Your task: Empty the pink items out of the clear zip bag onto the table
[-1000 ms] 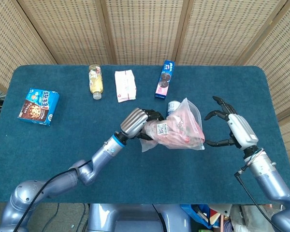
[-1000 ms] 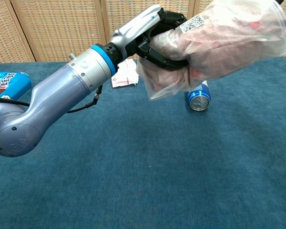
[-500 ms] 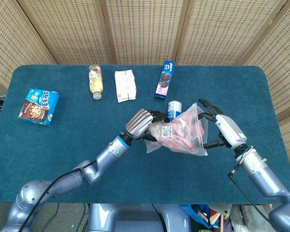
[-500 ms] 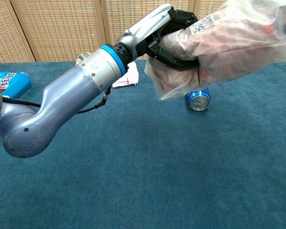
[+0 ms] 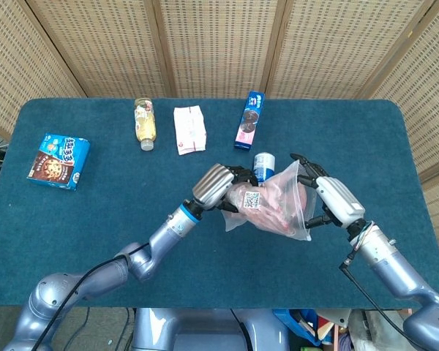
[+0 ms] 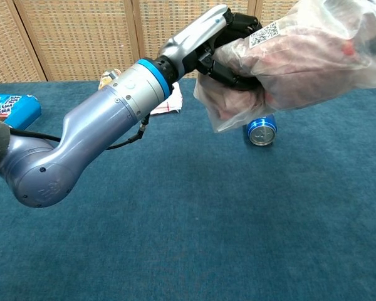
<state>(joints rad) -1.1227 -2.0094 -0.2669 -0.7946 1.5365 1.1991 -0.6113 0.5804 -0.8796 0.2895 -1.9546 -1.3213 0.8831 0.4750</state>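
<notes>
While the head view is looking down on the blue table (image 5: pixel 73 219), the left hand (image 5: pixel 218 186) is gripping the clear zip bag (image 5: pixel 274 205) by its left end, fingers curled tight into the plastic, with its arm reaching up from the lower left. The bag is hanging just in front of the blue can (image 5: pixel 263 164), and the pink items (image 5: pixel 278 201) are showing bunched inside it beside a QR label (image 5: pixel 250 199). The right hand (image 5: pixel 329 201) is cupping the bag's far end, on the side away from the can, fingers spread wide and touching the plastic; whether it is actually pinching the edge I cannot tell. Well behind the can, a bottle (image 5: pixel 145 123), a white packet (image 5: pixel 189 129) and a slim blue box (image 5: pixel 249 121) are lying in a row, and a cookie box (image 5: pixel 58 161) is sitting far to the can's left.

From the chest view, the left hand (image 6: pixel 229 44) is holding the clear zip bag (image 6: pixel 301 56) in the air, above the blue can (image 6: pixel 260 130), its dark fingers (image 6: pixel 220 69) wrapping around the crumpled plastic and the forearm angling up from the lower left. The pink items (image 6: pixel 288 69) are filling the bag. The right hand is only just showing here, its dark fingers faint through the bag at the right edge.
</notes>
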